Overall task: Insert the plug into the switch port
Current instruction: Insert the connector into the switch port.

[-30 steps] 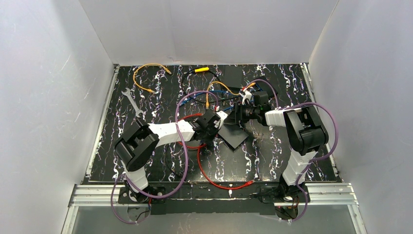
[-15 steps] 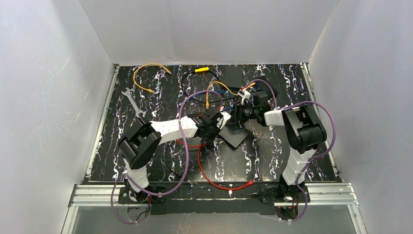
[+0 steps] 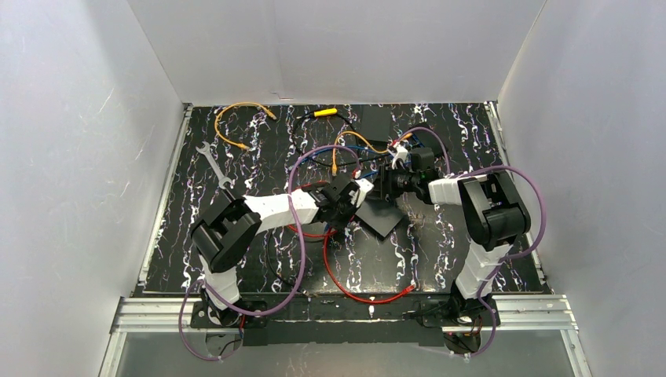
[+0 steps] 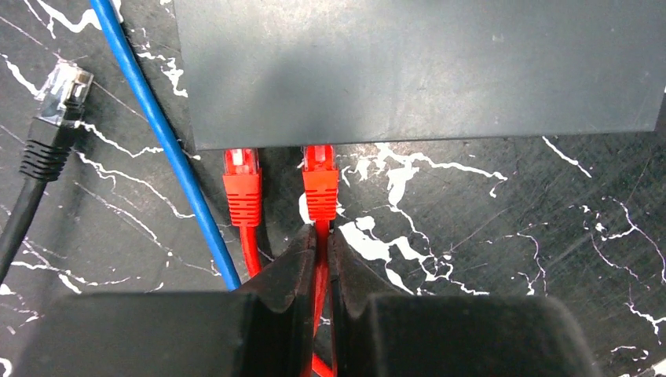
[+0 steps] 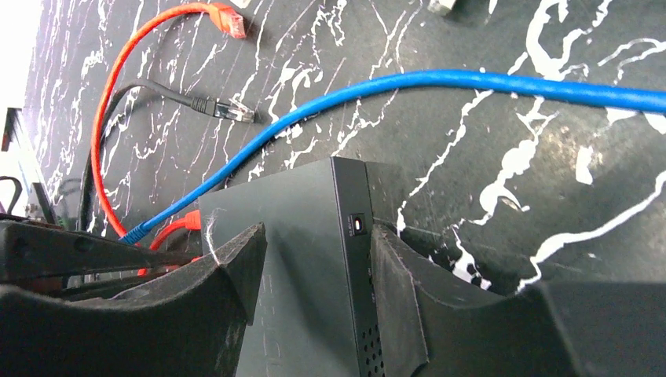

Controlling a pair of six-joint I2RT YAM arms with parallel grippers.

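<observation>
no readable text, labels or numbers

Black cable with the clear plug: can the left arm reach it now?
Probably not yet: the left gripper is shut on a red cable at the dark grey switch box, and the black cable lies beyond a blue cable.

**Right tool astride the switch**

My right tool (image 5: 316, 236) has its two foam-faced fingers (image 5: 236, 275) on either side of the dark grey switch (image 5: 306, 314) and close against it. Whether they clamp it I cannot tell. A small opening (image 5: 357, 224) shows on the switch's side face. A blue cable (image 5: 471, 82) crosses the black, white-veined desk (image 5: 550, 181) and runs down past the switch's far corner. Beyond it lie a black cable (image 5: 203, 104) with a clear plug, and a looped red cable (image 5: 228, 21) whose plug rests loose on the desk.
</observation>
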